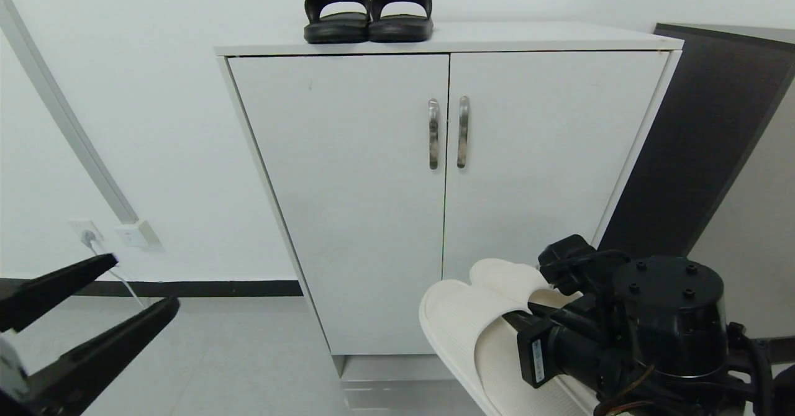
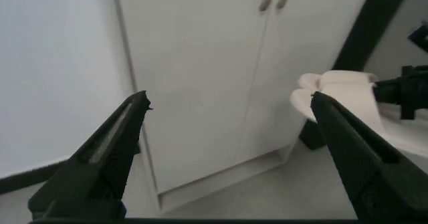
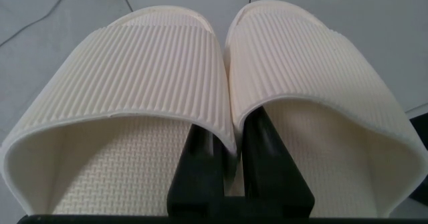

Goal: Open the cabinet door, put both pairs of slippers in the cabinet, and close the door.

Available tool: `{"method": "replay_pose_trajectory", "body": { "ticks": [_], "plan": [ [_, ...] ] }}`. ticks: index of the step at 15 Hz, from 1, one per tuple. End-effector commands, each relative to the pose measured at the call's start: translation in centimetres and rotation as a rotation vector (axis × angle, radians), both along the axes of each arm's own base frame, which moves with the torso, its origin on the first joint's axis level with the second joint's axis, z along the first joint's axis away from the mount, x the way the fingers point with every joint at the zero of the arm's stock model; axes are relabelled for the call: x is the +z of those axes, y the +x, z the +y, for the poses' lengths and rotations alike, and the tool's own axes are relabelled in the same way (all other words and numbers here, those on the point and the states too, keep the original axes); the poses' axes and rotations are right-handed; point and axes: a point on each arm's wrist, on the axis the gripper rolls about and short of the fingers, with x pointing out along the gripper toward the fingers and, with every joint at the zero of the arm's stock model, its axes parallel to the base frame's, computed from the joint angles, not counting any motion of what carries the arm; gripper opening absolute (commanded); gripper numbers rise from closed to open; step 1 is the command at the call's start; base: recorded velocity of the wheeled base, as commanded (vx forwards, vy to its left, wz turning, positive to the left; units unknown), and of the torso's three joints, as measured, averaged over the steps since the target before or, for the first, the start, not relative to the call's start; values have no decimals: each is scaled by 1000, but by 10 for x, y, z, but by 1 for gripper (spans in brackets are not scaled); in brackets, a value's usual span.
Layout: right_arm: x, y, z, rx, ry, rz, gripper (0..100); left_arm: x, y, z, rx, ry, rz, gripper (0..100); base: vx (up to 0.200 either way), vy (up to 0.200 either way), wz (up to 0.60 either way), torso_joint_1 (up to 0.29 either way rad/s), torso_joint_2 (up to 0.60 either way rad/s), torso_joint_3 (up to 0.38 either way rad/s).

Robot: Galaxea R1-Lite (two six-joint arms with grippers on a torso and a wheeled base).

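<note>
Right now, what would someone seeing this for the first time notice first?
First, the pair of cream ribbed slippers, pinched together in the right tool, low in front of the tall white two-door cabinet, whose doors are shut. Next, the pair of black rubber slippers sitting on the cabinet's top, left of its middle. The left tool hangs open, low on the left.

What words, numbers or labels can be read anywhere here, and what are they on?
No text is legible anywhere.
White sticker on the right arm, beside the white slippers: print too small to read.
Cabinet, black slippers, wall socket: no writing shows.
</note>
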Motion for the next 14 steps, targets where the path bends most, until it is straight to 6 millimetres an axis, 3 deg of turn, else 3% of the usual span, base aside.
{"method": "replay_pose_trajectory", "body": {
  "ticks": [1,6,10,14],
  "plan": [
    [1,1,0,-1,2,-1,0,19,52,-38,-159,-5,60,100,0,0,0,0,0,0],
    [3,1,0,-3,13,-10,0,37,84,-87,-261,-9,59,100,0,0,0,0,0,0],
    [1,2,-1,-6,9,-6,0,25,127,-118,-277,-25,25,100,0,0,0,0,0,0],
    [1,1,-1,-5,5,-8,0,39,140,-146,-347,-90,24,100,0,0,0,0,0,0]
  ]
}}
